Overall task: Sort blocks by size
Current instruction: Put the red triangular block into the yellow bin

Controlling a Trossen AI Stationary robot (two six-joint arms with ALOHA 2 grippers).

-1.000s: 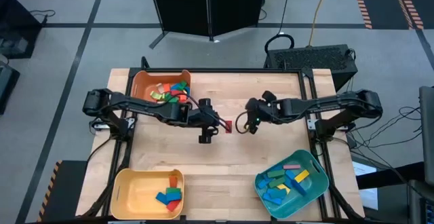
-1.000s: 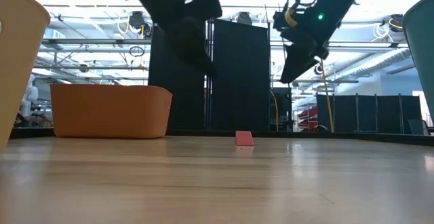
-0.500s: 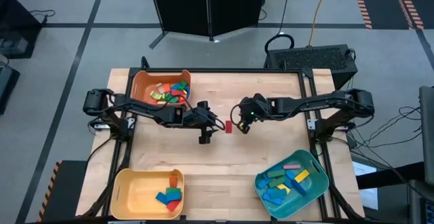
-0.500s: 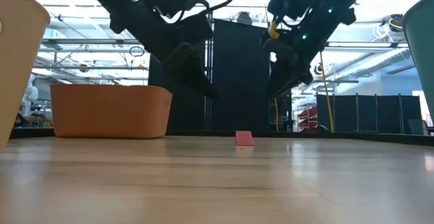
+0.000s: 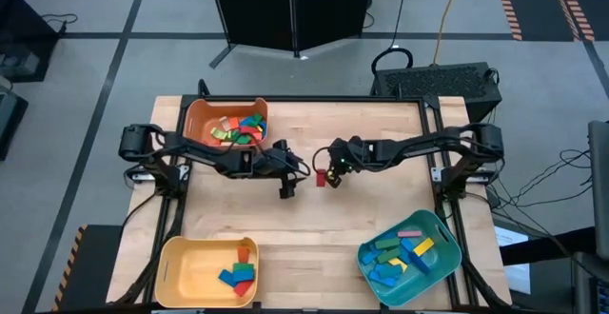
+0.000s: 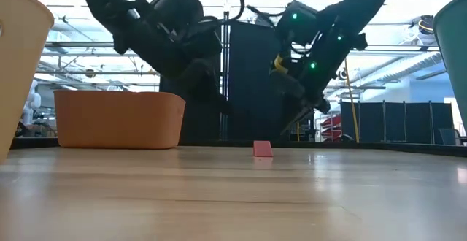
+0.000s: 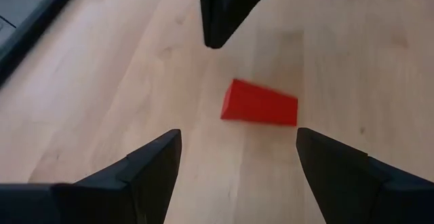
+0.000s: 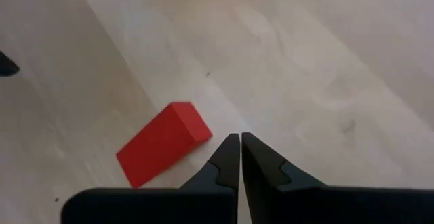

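A red block lies flat on the bare table near its centre, between the two grippers and touching neither. The left gripper hovers just beside it, jaws spread wide. The right gripper hangs close on the opposite side, jaws clenched together, grasping nothing.

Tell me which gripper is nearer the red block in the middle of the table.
Right. The right gripper, fingers shut, sits just beside the red block on its right-arm side. The left gripper, open, waits a little farther off on the block's other side.
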